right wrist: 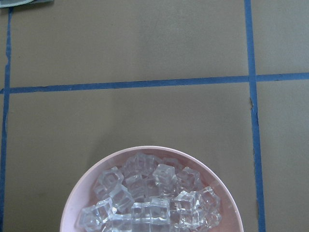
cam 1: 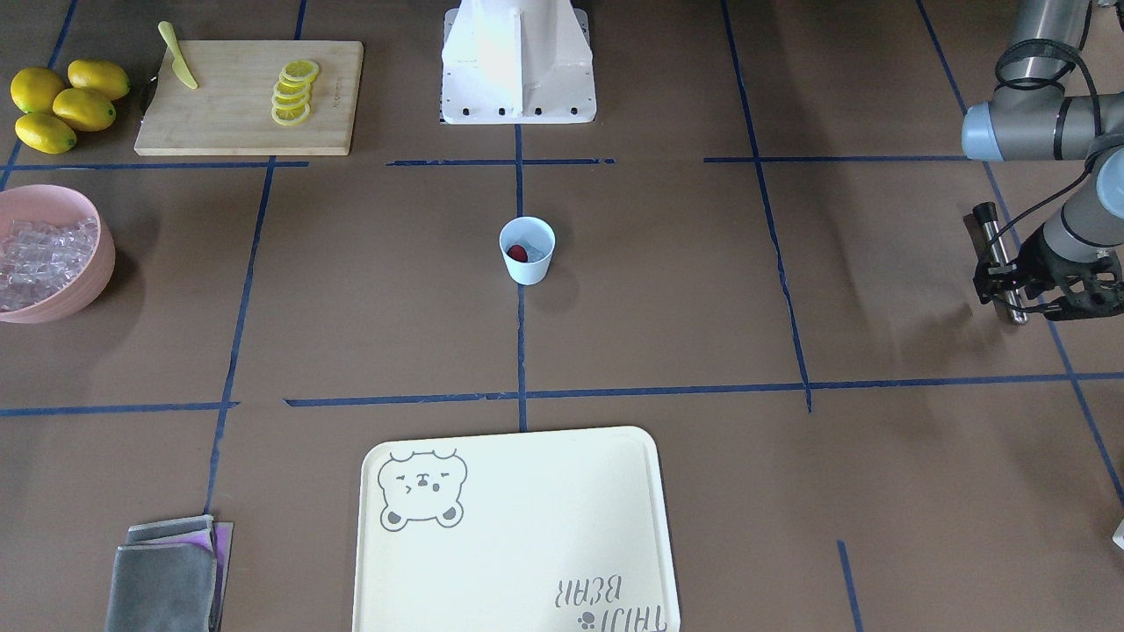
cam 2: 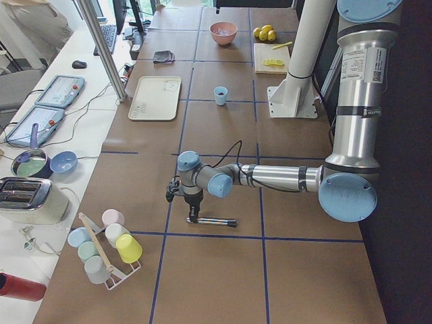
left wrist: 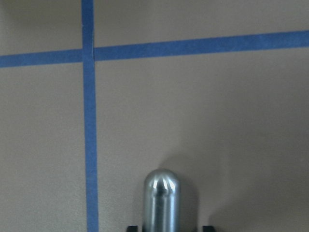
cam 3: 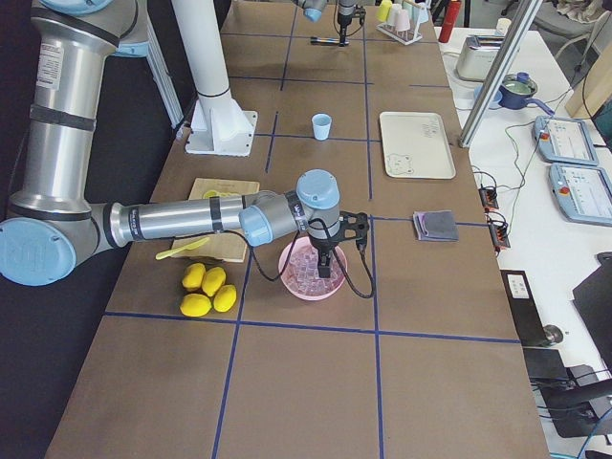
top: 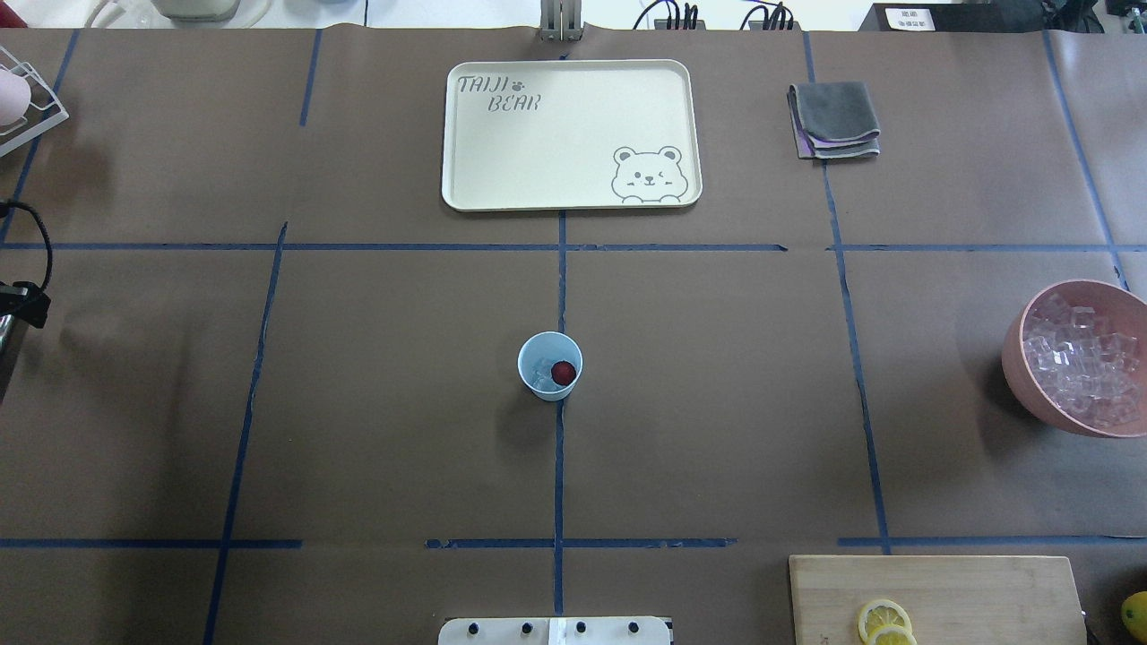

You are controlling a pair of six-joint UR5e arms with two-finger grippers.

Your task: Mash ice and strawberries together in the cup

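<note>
Cup (cam 1: 529,269) upright at the table's centre, on a blue tape line (top: 558,466), well apart from everything else. Holds one strawberry (top: 563,372) against the wall, with ice (top: 540,374) beside it.

Looks like thin plastic with little inside, so probably light and quick to tip or skate on the paper. Best steadied by the outer wall, low down, with a gentle squeeze only, since the sides may buckle. Berry likely soft and crushed at a touch. Cubes hard and slick, apt to skid aside or hop out under a blunt end, so a straight, slow press down the middle seems wise.

Far off at the table's left end, left gripper (cam 1: 1008,294) low over the table, with a metal rod (left wrist: 161,203) lying between its fingers. Not pinched, merely straddled.

On the other side, right gripper (cam 3: 327,263) hangs above the pink bowl (top: 1013,367) of spare cubes (right wrist: 154,193). Shows in the side view, its fingers spread wide.
</note>
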